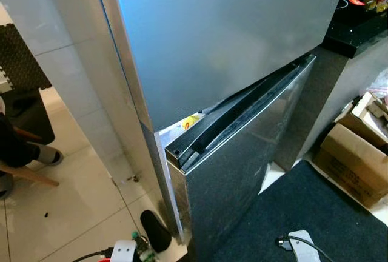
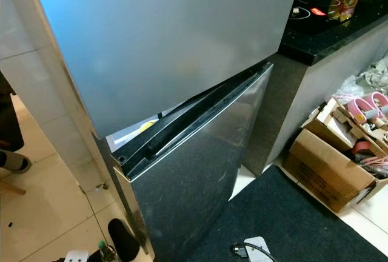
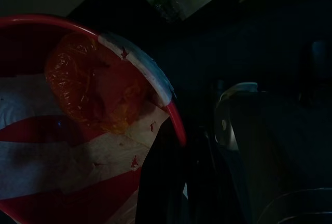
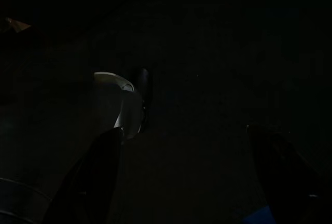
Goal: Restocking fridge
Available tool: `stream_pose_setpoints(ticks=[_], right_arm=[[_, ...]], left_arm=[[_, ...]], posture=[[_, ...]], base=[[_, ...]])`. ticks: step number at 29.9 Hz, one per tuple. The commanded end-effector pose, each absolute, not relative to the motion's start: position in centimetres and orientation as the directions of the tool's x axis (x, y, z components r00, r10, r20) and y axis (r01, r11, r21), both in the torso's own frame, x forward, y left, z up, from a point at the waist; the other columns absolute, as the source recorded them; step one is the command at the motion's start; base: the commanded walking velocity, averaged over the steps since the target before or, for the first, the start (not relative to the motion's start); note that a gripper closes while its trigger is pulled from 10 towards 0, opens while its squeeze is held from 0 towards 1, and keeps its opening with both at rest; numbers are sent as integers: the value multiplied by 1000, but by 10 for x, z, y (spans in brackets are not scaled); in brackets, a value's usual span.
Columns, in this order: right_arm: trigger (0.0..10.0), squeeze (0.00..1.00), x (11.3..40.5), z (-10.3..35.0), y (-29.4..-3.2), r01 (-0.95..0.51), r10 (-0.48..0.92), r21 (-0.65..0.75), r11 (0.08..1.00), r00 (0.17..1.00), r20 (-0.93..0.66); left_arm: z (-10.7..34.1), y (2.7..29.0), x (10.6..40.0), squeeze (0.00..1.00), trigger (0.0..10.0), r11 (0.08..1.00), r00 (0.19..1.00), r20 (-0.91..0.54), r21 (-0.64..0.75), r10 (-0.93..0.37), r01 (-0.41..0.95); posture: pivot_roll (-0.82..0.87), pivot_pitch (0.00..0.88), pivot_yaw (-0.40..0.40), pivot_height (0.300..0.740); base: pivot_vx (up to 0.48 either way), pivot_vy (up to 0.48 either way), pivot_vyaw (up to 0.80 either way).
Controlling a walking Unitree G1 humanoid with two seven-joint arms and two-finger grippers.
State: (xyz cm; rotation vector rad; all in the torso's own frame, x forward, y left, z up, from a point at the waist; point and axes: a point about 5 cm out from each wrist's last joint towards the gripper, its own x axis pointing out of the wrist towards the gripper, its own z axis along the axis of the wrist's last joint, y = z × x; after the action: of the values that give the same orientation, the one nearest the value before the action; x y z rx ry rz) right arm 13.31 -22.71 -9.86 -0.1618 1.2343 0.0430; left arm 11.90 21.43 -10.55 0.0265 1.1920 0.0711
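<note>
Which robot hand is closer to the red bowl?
Left. The left hand is right beside the rim of the red bowl. The right hand hangs in the dark on the robot's other side, away from the bowl.

Home kitchen: steel fridge [image 1: 230, 62], black counter [image 2: 339, 31], tiled floor [image 1: 66, 213].

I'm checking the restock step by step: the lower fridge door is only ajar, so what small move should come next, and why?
Probably swing the lower door wider. It stands only a crack open below the shut upper door, with something yellow just visible inside, too narrow a gap to load through. The left wrist view shows a red bowl close to the left gripper, so the right arm seems the freer one.
</note>
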Motion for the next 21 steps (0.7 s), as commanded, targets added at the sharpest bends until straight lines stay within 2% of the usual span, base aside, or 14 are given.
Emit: stream_pose_setpoints(ticks=[1,7,21], right_arm=[[10000,0,133,-99,-227,-116,-53,-97,989,334,-941],[10000,0,133,-99,-228,-116,-55,-99,988,334,-941],[10000,0,132,-99,-228,-120,-60,-106,987,333,-941]], left_arm=[[-105,215,121,0,10000,997,376,-924,63,74,-41],[-105,214,120,0,10000,997,376,-924,62,73,-41],[-106,213,119,0,10000,997,371,-926,60,71,-43]], posture=[[-27,0,34,740],[-27,0,33,740],[-24,0,33,740]], base=[[0,0,0],[0,0,0],[-277,0,0]])
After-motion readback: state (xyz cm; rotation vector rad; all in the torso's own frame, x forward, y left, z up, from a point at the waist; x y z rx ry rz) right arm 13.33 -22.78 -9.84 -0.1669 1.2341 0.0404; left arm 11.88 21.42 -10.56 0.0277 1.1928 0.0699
